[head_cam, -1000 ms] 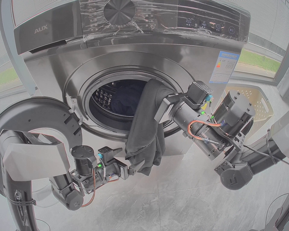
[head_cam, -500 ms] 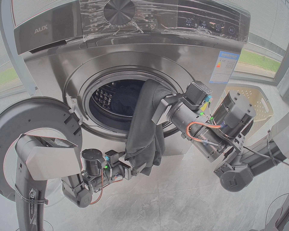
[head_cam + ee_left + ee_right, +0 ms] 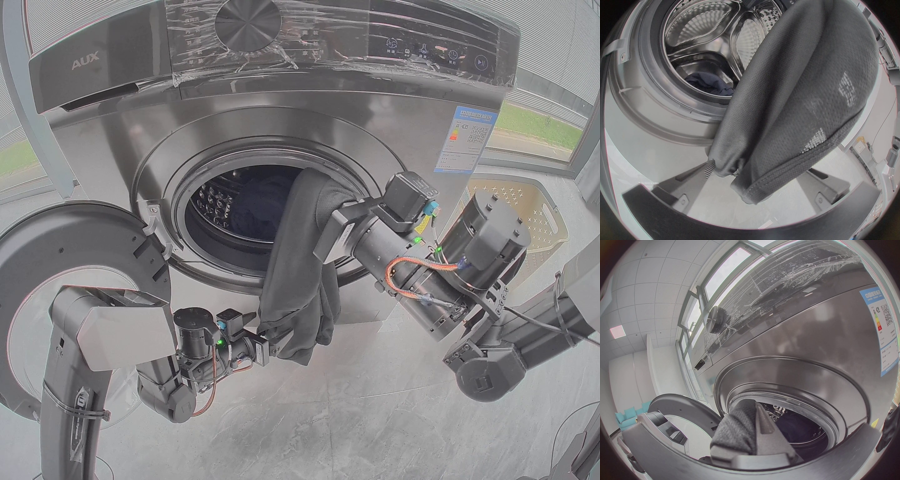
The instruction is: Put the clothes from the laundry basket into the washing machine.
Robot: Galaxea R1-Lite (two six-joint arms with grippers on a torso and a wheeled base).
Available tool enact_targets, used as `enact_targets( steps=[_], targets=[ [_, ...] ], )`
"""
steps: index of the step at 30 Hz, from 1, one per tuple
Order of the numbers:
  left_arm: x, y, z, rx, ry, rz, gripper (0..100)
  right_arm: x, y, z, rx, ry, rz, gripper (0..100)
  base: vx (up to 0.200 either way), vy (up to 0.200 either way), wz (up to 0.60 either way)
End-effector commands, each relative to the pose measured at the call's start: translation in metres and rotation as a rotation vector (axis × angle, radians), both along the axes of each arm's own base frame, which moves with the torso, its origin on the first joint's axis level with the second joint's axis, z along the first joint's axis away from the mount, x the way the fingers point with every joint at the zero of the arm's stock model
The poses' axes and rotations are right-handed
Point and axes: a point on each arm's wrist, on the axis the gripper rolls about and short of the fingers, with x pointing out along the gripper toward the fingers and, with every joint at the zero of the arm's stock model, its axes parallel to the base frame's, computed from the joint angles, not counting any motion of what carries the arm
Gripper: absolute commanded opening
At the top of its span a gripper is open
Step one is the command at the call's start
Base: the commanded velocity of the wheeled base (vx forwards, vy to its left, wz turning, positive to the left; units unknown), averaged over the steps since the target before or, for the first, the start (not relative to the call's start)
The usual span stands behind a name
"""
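A dark grey garment (image 3: 300,262) hangs over the right side of the washing machine's round opening (image 3: 206,187). My right gripper (image 3: 324,209) is shut on its upper part at the drum's rim; in the right wrist view the fingers (image 3: 762,427) pinch the cloth (image 3: 737,427). Low down, my left gripper (image 3: 282,342) stands open at the garment's lower hem. In the left wrist view that hem (image 3: 775,184) droops between the spread fingers (image 3: 706,168). Dark blue clothes (image 3: 709,84) lie inside the drum.
The machine's round door (image 3: 69,250) stands open at the left, close to my left arm. A beige laundry basket (image 3: 537,219) stands at the right beside the machine. Grey floor (image 3: 350,412) lies below.
My left arm has lowered its gripper at the garment's lower hem. The right gripper has shifted slightly left with the garment.
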Motion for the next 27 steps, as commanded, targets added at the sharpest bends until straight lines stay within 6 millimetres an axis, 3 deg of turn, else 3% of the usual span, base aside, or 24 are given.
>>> enact_targets(
  steps=[1, 8, 12, 15, 22, 23, 24, 26, 27],
  targets=[
    [0.001, -0.002, -0.003, 0.000, 0.001, -0.005, 0, 0.000, 0.000, 0.000, 0.000, 0.001, -0.002, 0, 0.000, 0.000, 0.00],
    [0.003, -0.002, 0.003, -0.010, -0.020, -0.002, 0, 0.001, -0.009, -0.002, -0.007, 0.007, -0.019, 0, 0.000, 0.000, 0.00],
    [-0.004, 0.003, 0.028, -0.025, -0.055, 0.004, 0, 0.005, -0.022, -0.003, -0.011, 0.014, -0.055, 0, 0.000, 0.000, 0.00],
    [-0.021, 0.011, 0.058, -0.041, -0.088, 0.004, 0, 0.012, -0.037, -0.005, -0.017, 0.024, -0.100, 0, 0.000, 0.000, 0.00],
    [-0.062, 0.029, 0.123, -0.106, -0.195, 0.005, 0, 0.014, -0.060, -0.029, -0.069, 0.113, -0.148, 0, 0.000, 0.000, 0.00],
    [-0.062, 0.030, 0.124, -0.107, -0.198, 0.005, 0, 0.014, -0.060, -0.030, -0.071, 0.116, -0.148, 0, 0.000, 0.000, 0.00],
    [-0.074, 0.035, 0.142, -0.127, -0.242, 0.006, 0, 0.015, -0.066, -0.038, -0.090, 0.143, -0.164, 0, 0.000, 0.000, 0.00],
    [-0.075, 0.035, 0.144, -0.128, -0.246, 0.006, 0, 0.015, -0.067, -0.039, -0.092, 0.147, -0.167, 0, 0.000, 0.000, 0.00],
    [-0.083, 0.039, 0.155, -0.143, -0.278, 0.006, 0, 0.018, -0.074, -0.044, -0.097, 0.170, -0.187, 0, 0.000, 0.000, 0.00]
  ],
)
